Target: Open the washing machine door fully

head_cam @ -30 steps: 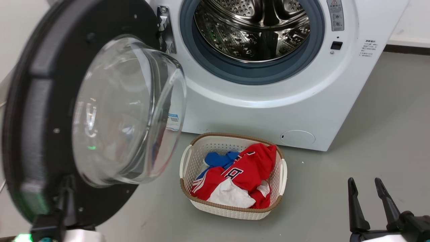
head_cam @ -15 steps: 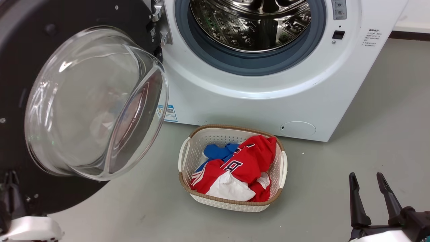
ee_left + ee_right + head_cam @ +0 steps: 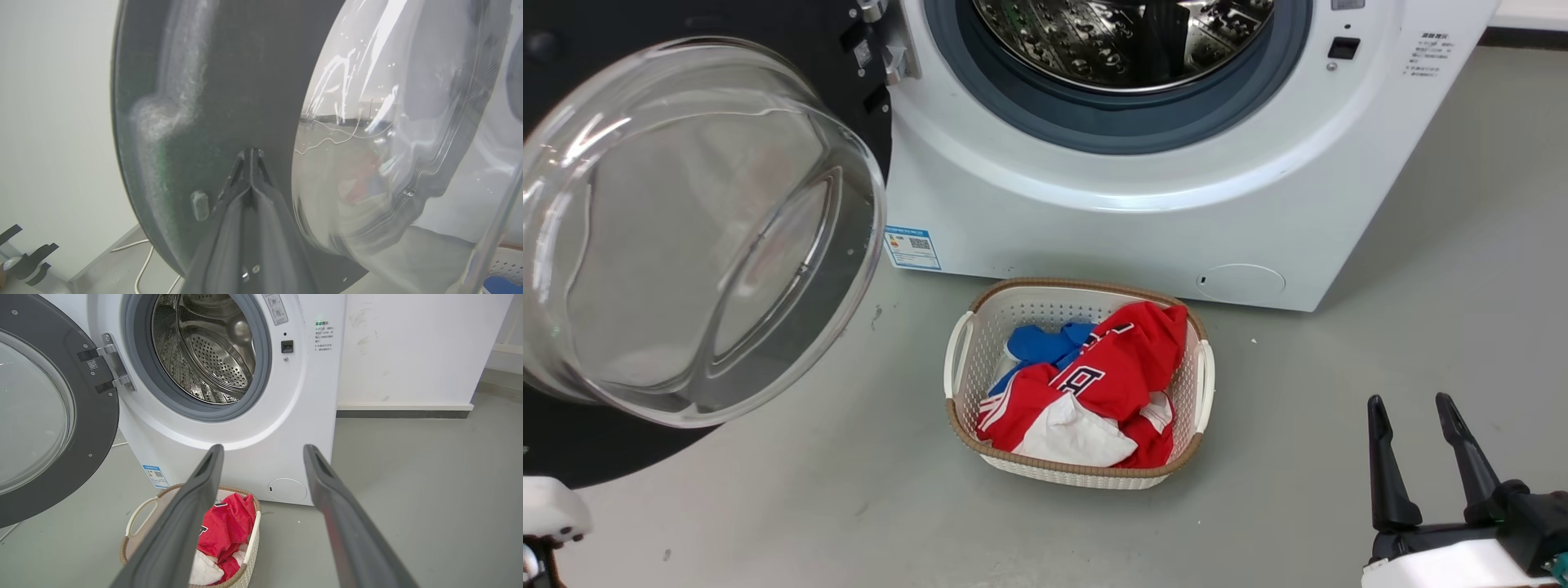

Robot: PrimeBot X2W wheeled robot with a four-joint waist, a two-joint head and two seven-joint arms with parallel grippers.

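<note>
The washing machine door [image 3: 686,229] stands wide open left of the drum [image 3: 1119,41] (nearly done, I judge). The left gripper [image 3: 251,153], fingers pressed together, meets its inner face. The right gripper [image 3: 1409,402] hangs spread, empty.

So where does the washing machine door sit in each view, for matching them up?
Head view: the washing machine door is on the left side, open, glass bowl bulging towards the camera.
Left wrist view: across the middle, close up, dark ring left, glass right.
Right wrist view: at the left edge.
Shared landmark: the laundry basket, lower middle in head view, bottom left of centre in right wrist, bottom right corner in left wrist.
</note>
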